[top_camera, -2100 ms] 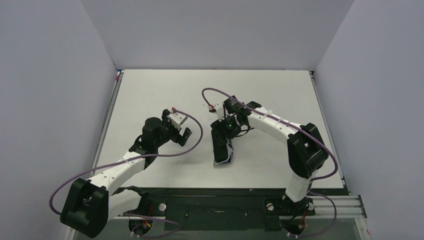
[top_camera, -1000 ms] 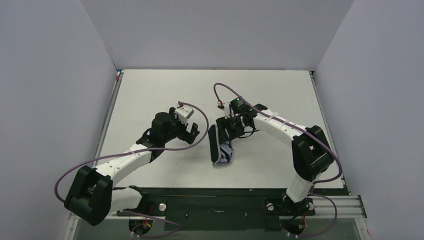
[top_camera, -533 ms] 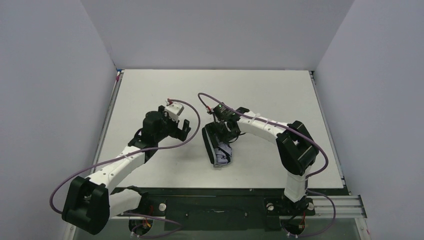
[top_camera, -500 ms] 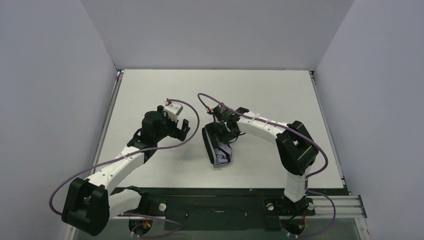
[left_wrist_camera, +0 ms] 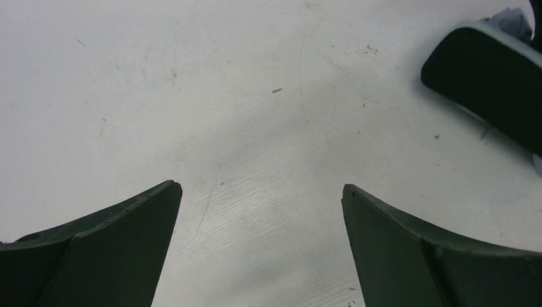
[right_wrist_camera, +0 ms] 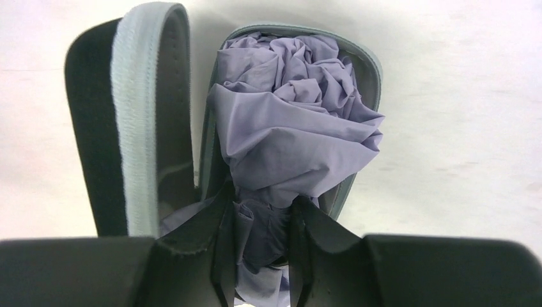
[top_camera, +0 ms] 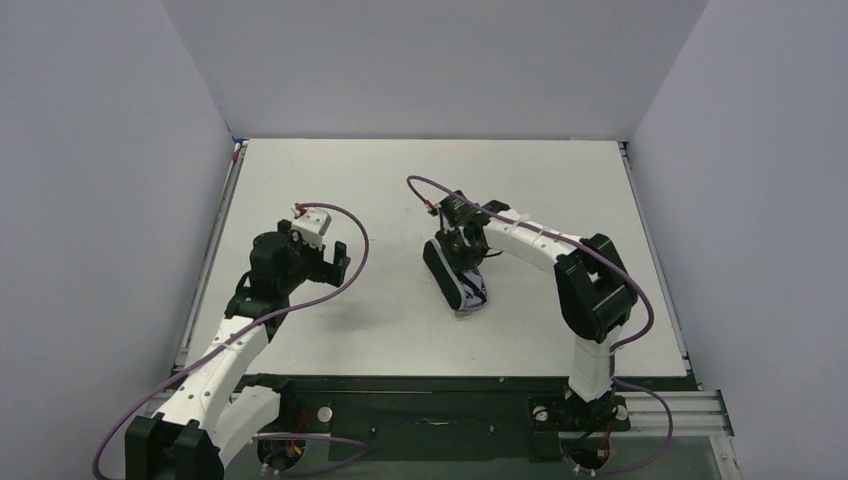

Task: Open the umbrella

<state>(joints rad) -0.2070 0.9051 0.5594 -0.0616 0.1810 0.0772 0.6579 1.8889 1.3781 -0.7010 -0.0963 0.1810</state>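
Right gripper [right_wrist_camera: 261, 214] was clenched on the lavender fabric of the umbrella [right_wrist_camera: 294, 121], directly ahead of it on the table [top_camera: 560, 180]. Left gripper [left_wrist_camera: 259, 192] was spread wide and empty, the umbrella ahead-right, table edges distant.

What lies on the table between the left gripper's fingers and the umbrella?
Only bare white table lies between the left gripper and the umbrella. The top external view shows it; the left wrist view agrees.
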